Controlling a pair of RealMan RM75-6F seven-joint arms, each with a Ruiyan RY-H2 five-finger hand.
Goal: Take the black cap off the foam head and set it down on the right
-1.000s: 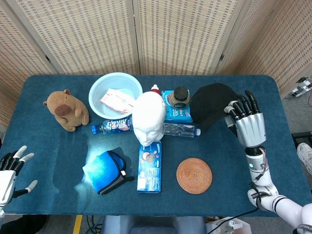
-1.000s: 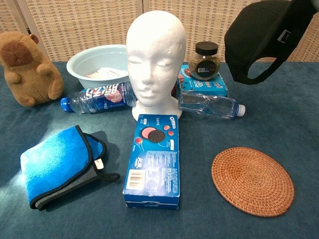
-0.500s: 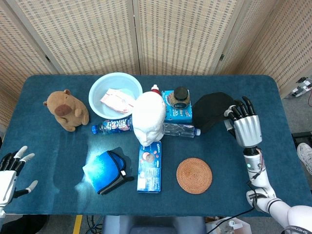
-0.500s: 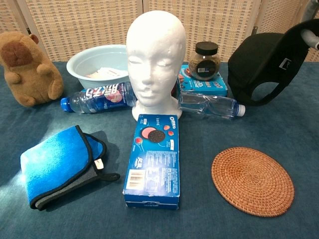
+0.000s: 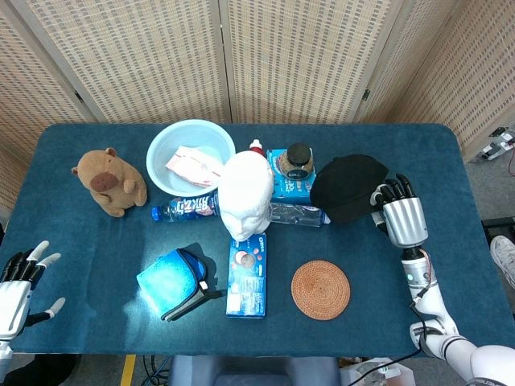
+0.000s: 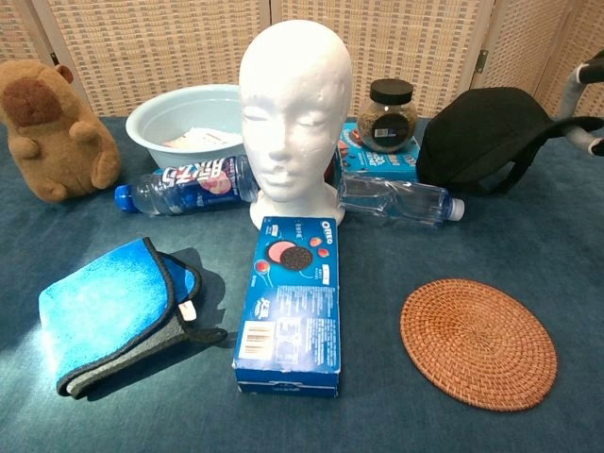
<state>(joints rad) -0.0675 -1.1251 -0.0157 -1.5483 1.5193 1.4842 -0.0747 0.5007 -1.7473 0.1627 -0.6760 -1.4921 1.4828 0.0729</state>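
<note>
The white foam head (image 5: 245, 197) (image 6: 293, 113) stands bare at the table's middle. The black cap (image 5: 348, 185) (image 6: 481, 137) rests on the blue table to the right of the head, beside the jar and the clear bottle. My right hand (image 5: 400, 219) is at the cap's right edge, and its fingers (image 6: 578, 125) still grip the cap's front brim. In the chest view only those fingertips show at the right border. My left hand (image 5: 18, 283) hovers at the near left corner with its fingers spread and nothing in it.
Around the head lie an Oreo box (image 5: 247, 276), a woven coaster (image 5: 320, 289), a folded blue cloth (image 5: 170, 281), a blue-labelled bottle (image 5: 185, 207), a clear bottle (image 6: 396, 200), a jar (image 5: 298, 159) on a blue box, a basin (image 5: 191, 155) and a plush capybara (image 5: 109, 181).
My right hand has lowered the cap from the air onto the table at the right. The left hand has barely shifted.
</note>
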